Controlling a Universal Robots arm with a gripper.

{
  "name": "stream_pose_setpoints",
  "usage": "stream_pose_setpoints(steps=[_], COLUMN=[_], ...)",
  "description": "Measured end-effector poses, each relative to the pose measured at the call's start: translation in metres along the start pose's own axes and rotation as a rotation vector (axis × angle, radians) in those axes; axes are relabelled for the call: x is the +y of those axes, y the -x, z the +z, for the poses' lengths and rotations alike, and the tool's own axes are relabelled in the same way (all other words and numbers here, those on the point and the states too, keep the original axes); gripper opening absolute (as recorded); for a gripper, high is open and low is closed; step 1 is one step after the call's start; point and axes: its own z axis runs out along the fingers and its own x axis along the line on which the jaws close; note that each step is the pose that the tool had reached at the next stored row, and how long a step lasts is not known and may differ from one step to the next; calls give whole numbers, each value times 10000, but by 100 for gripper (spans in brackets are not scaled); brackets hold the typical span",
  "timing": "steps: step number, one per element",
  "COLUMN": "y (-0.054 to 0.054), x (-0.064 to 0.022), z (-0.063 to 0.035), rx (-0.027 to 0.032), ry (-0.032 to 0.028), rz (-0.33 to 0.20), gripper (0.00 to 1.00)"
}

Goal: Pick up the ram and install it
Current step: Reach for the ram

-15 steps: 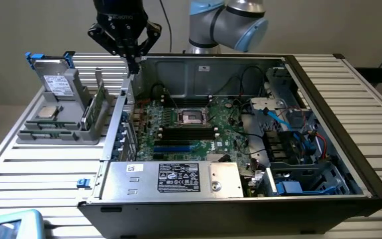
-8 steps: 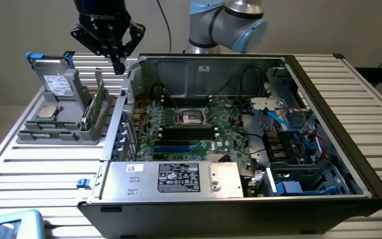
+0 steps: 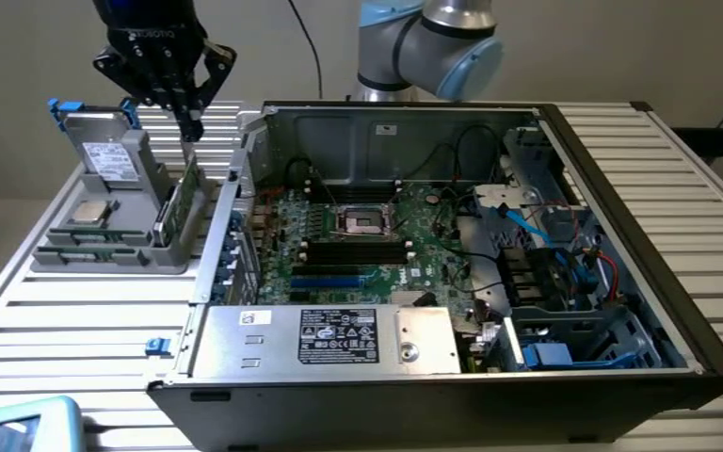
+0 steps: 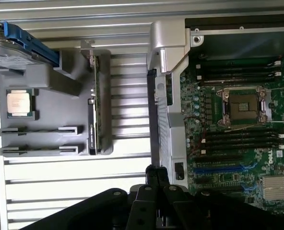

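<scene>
Jaws pressed together and pinching nothing, the gripper (image 3: pixel 193 130) hangs well clear of the ram (image 3: pixel 182 202). The ram stands on edge in the grey holder (image 3: pixel 108 256) on the slatted surface (image 3: pixel 35 315), beside the open computer case (image 3: pixel 361 141). Its lower edge is sunk in a slot and hidden. To the exterior view's left the drive (image 3: pixel 113 155) with blue tabs leans, covering part of the holder, and the processor chip (image 3: pixel 89 211) lies flat below it. White lettering on the gripper's body perhaps reads ROBOTIQ. The power supply label (image 3: pixel 336 336) is too small to read.
</scene>
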Motion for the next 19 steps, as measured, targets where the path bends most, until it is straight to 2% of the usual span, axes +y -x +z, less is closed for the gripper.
stream_pose_setpoints(steps=[19], y=[-861], x=[-62], z=[21], rx=[0], ry=[0], rz=[1], gripper=[11])
